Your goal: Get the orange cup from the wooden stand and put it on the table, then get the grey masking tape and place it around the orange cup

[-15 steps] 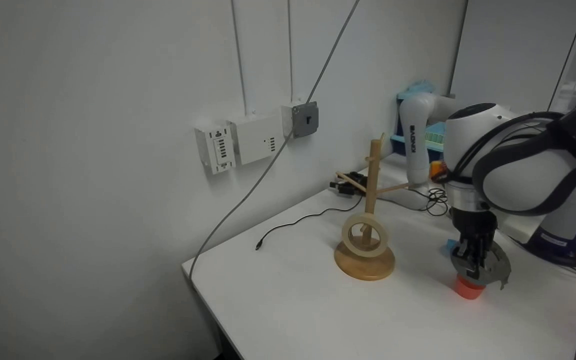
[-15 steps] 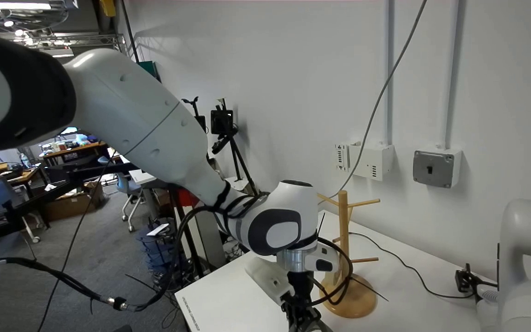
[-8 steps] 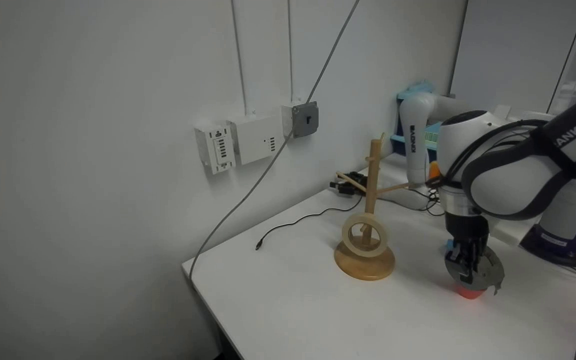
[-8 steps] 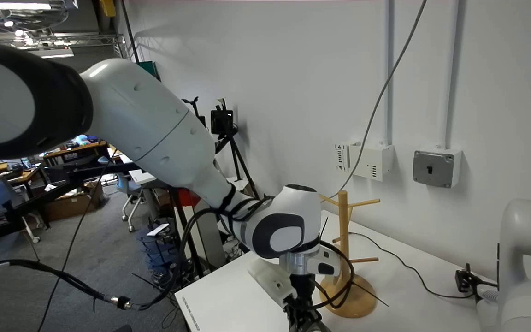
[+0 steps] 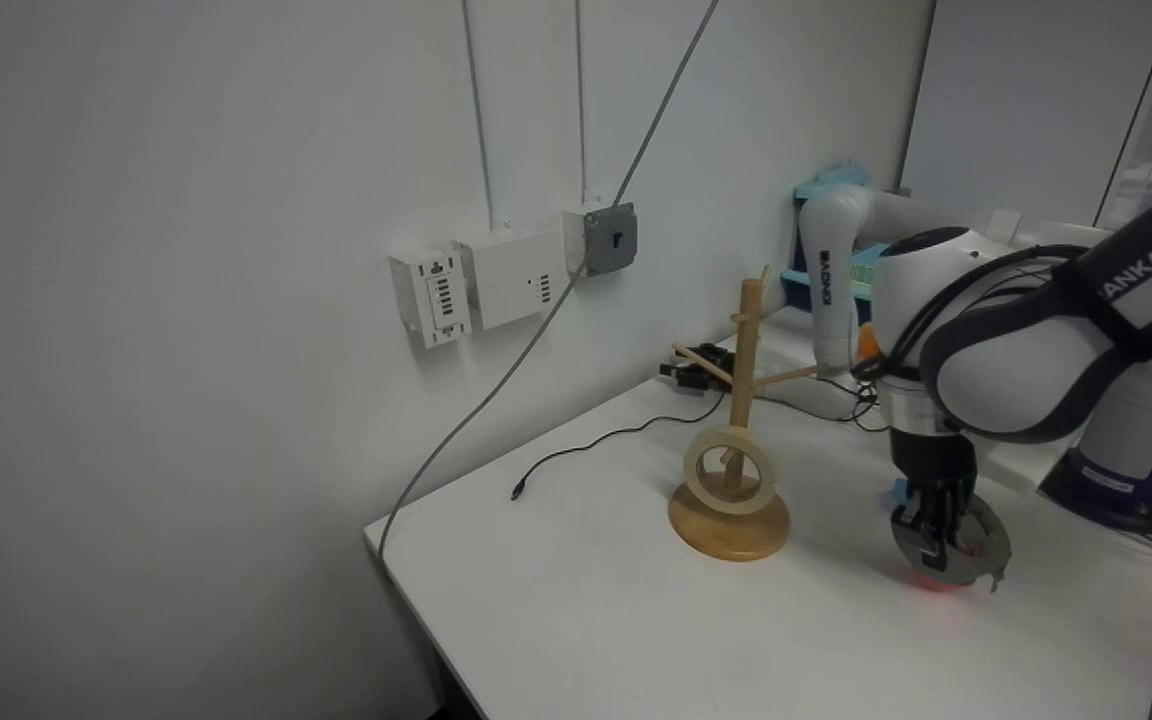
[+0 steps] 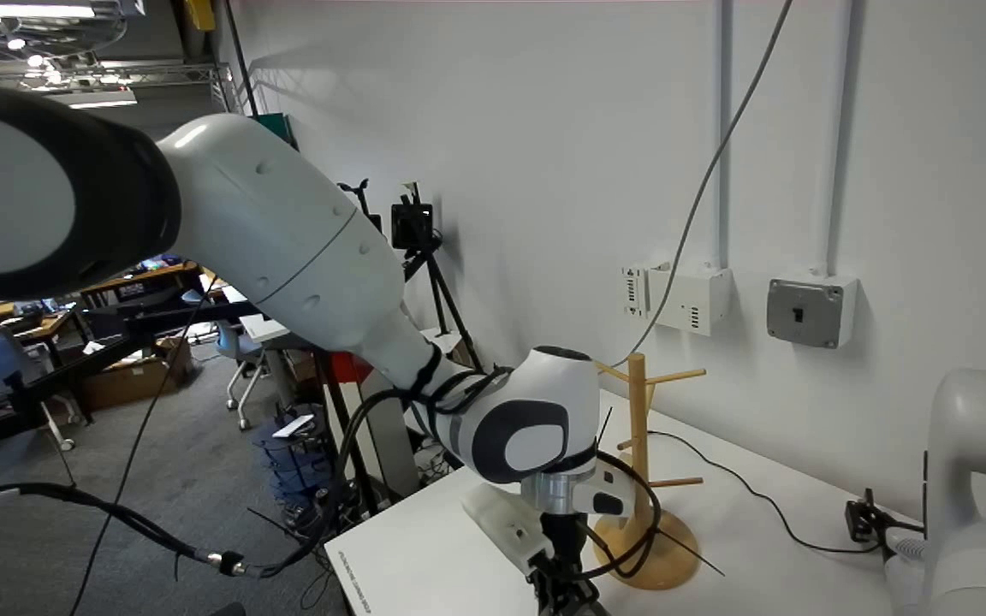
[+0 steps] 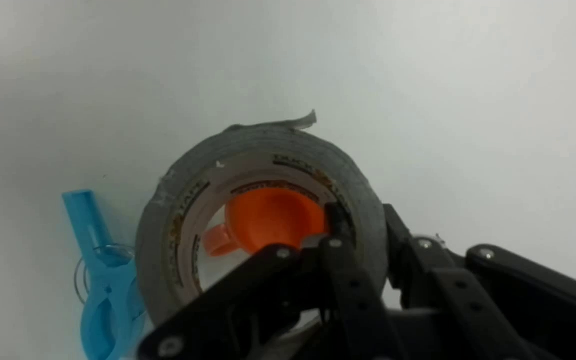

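Near the finish, by the look of it, of a cup-and-tape job. Pinches the grey duct tape (image 7: 155,245) by one side of its ring with the gripper (image 7: 365,220), one finger inside the opening, one outside. Holds the ring, seemingly tilted, at the orange cup (image 7: 275,217), with the cup's mouth and handle in sight through the opening in the wrist view and only a faint red at the ring's lower edge in an exterior view. Seems at least partly around the cup; too hidden to tell a ring touching the table (image 5: 586,590) from one just above it. Done, to all appearances: the cup's transfer from the wooden stand (image 5: 746,350) to the table. Left, most likely: settling the ring flat, letting go and backing off without tipping the cup. Inside the cup, only orange wall in the visible part, the rest hidden behind the gripper. Low on the stand, a beige roll of tape (image 5: 694,470); beside the ring in the wrist view, a blue clamp (image 7: 110,272). In the background, blue baskets (image 6: 292,466), contents too blurred to tell.
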Action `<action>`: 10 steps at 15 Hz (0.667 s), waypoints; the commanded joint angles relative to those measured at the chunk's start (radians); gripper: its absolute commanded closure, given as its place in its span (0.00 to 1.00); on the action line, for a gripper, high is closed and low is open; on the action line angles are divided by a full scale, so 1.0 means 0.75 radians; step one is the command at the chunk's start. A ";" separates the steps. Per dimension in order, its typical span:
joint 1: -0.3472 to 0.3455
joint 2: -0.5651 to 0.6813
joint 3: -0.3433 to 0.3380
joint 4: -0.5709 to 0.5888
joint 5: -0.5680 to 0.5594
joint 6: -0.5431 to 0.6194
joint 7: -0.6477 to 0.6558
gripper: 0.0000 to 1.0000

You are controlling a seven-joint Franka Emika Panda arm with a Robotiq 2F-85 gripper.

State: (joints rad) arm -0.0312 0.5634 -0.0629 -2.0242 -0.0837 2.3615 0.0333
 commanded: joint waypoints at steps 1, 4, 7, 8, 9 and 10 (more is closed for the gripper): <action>-0.034 0.029 0.021 0.049 0.039 -0.032 -0.052 0.95; -0.038 0.029 0.022 0.047 0.042 -0.033 -0.055 0.95; -0.033 0.008 0.016 0.044 0.042 -0.060 -0.036 0.95; -0.029 0.001 0.011 0.043 0.034 -0.064 -0.030 0.95; -0.027 -0.004 0.008 0.043 0.031 -0.071 -0.026 0.95; -0.022 -0.010 0.004 0.043 0.025 -0.079 -0.021 0.95</action>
State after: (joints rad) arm -0.0363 0.5659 -0.0631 -2.0168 -0.0824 2.3542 0.0333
